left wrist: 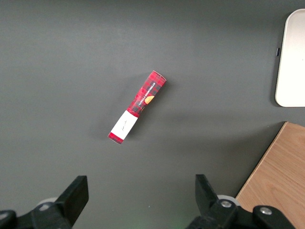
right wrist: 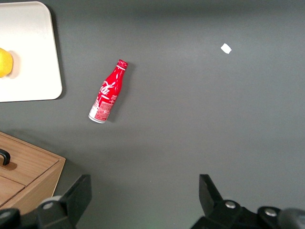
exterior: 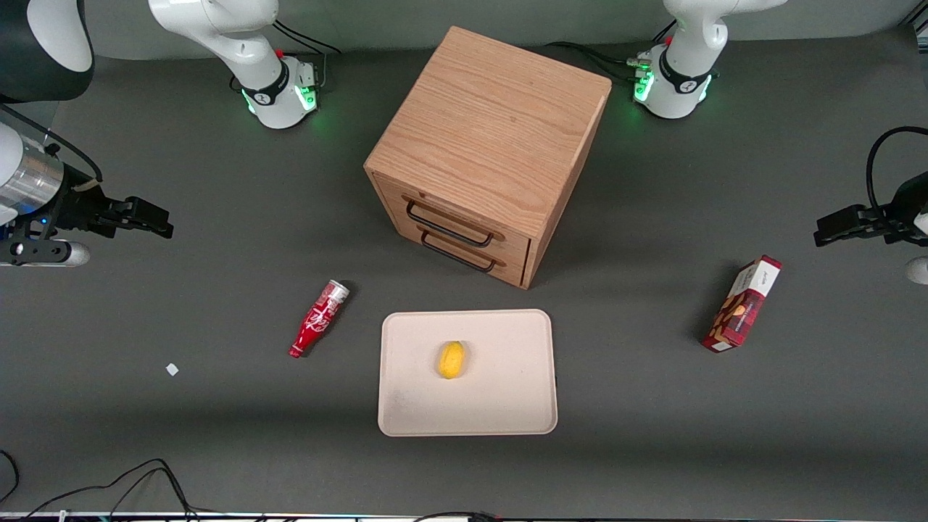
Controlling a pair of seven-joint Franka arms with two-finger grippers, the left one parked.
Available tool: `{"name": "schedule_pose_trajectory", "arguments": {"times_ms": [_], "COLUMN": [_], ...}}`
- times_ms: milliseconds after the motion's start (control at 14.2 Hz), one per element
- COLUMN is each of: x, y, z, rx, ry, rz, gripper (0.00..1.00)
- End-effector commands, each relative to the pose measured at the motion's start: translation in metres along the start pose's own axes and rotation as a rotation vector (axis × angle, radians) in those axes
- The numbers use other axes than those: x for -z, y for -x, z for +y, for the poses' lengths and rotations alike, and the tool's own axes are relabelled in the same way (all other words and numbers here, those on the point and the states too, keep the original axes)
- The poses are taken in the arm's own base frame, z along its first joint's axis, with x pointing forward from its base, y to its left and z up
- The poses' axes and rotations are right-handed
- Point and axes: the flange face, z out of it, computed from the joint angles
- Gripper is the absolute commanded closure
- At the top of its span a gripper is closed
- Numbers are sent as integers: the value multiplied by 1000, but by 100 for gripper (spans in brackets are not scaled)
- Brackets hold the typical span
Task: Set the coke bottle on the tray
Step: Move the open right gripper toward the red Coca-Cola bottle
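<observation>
The coke bottle (exterior: 318, 319) lies on its side on the dark table beside the tray (exterior: 507, 406), toward the working arm's end, cap pointing toward the front camera. It also shows in the right wrist view (right wrist: 108, 98), as does the tray's corner (right wrist: 33, 71). The tray is beige and holds a lemon (exterior: 451, 359). My right gripper (exterior: 156, 221) is open and empty, well above the table and well away from the bottle toward the working arm's end. Its fingers (right wrist: 71, 198) stand wide apart with bare table between them.
A wooden drawer cabinet (exterior: 487, 148) stands just farther from the front camera than the tray. A red snack box (exterior: 742, 304) lies toward the parked arm's end. A small white scrap (exterior: 172, 370) lies on the table near the bottle. Cables run along the front edge.
</observation>
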Motion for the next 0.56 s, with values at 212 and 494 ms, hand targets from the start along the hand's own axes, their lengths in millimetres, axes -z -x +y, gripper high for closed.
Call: {"name": "schedule_pose_trajectory", "arguments": {"times_ms": [212, 494], "x": [5, -10], "y": [-2, -6], "z": [-2, -8], "rx": [5, 5], "ry": [11, 14], "rz": [-12, -47], "gripper": [0, 0]}}
